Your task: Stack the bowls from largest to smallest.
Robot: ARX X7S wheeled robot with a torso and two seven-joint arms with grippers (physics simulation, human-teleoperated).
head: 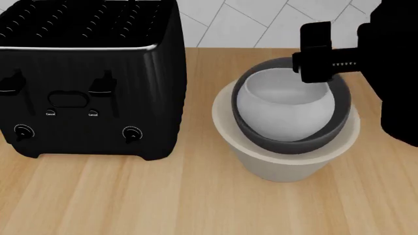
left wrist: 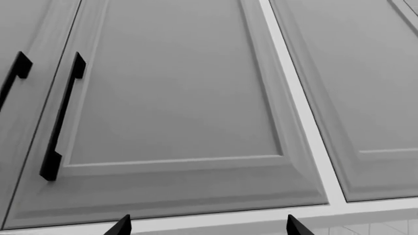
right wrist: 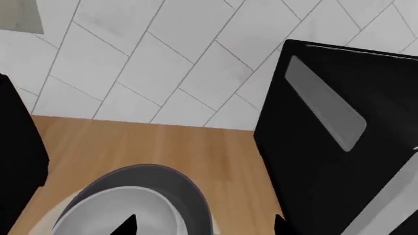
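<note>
On the wooden counter (head: 130, 196), just right of a black ribbed toaster (head: 88, 78), the three bowls sit nested: the large cream bowl with tapered sides (head: 287, 164) at the bottom, the shallow dark grey bowl (head: 294, 139) inside it, and the small pale grey-white rounded bowl (head: 284, 107) inside that. The grey bowl looks slightly tilted in the cream one, its near rim lower than its far rim. The order from largest to smallest appears complete, so the step in hand is judged to be the release and withdrawal after placing the smallest bowl. The right gripper (right wrist: 202, 226) hangs over the far rim of the stack; in its wrist view the two dark fingertips stand spread apart on either side with nothing between them, so it reads as released. The next move calls for lifting that arm straight up and clear without nudging the rims, since a sideways brush could tip the tilted grey bowl. The left gripper (left wrist: 207, 226) is away from the bowls, its tips likewise wide apart and empty, facing grey panelled cabinet doors (left wrist: 176, 98) with a black bar handle (left wrist: 62, 117). Behind the counter runs a wall of white tiles (right wrist: 150, 63) laid in a herringbone pattern, and a tall black appliance (right wrist: 339, 147) stands beside the stack in the right wrist view.
</note>
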